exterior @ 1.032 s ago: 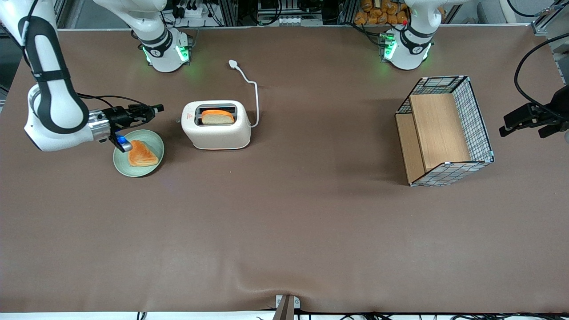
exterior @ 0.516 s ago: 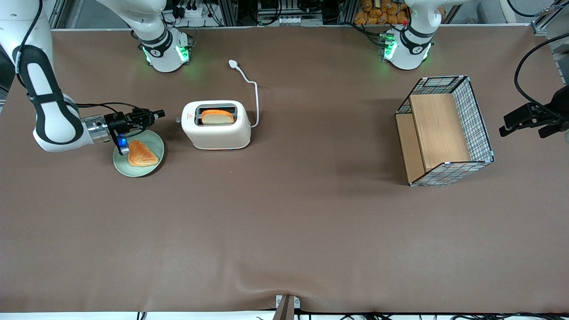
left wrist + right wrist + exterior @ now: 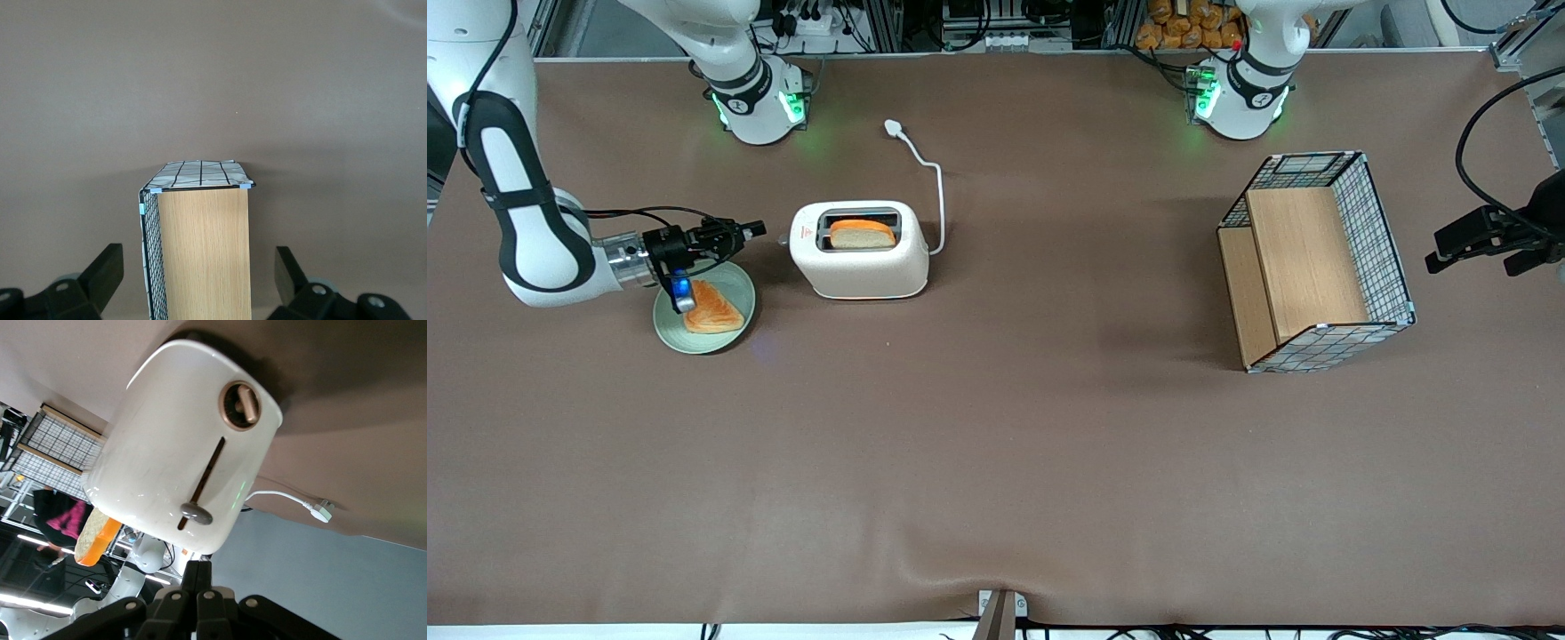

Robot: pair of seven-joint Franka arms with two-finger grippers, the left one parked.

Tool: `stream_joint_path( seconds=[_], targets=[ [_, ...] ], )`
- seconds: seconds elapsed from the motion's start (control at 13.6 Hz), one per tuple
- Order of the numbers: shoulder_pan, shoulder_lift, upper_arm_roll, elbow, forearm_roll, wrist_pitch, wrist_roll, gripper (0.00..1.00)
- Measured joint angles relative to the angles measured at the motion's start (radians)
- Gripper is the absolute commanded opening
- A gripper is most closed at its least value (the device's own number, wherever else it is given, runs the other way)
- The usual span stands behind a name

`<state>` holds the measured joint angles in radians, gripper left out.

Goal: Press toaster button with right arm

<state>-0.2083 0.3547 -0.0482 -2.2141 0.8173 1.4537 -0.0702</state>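
The cream-white toaster (image 3: 860,251) stands on the brown table with a slice of bread (image 3: 862,233) in its slot. Its narrow end face (image 3: 193,447) fills the right wrist view, with the grey toaster button (image 3: 195,513) on a vertical slit and a round dial (image 3: 241,405). The right arm's gripper (image 3: 754,229) is shut with nothing in it, level with that end face, a short gap from the button (image 3: 783,239). In the wrist view the gripper (image 3: 198,570) points at the button from close by.
A green plate (image 3: 734,333) with a piece of toast (image 3: 711,308) lies under the gripper's wrist. The toaster's white cord and plug (image 3: 893,128) run toward the arm bases. A wire basket with wooden shelf (image 3: 1312,263) stands toward the parked arm's end.
The gripper has moved a little closer to the toaster's end face and button, staying shut. The arm's elbow has swung outward. The toaster has not moved.
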Motion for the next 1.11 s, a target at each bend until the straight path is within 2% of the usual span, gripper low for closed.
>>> stream_joint_path(
  seconds=[0.29, 1.11],
  targets=[
    [0.051, -0.005, 0.001, 0.006, 0.003, 0.014, 0.0, 0.03],
    [0.057, 0.022, 0.001, 0.002, 0.003, 0.059, 0.0, 0.04]
  ],
)
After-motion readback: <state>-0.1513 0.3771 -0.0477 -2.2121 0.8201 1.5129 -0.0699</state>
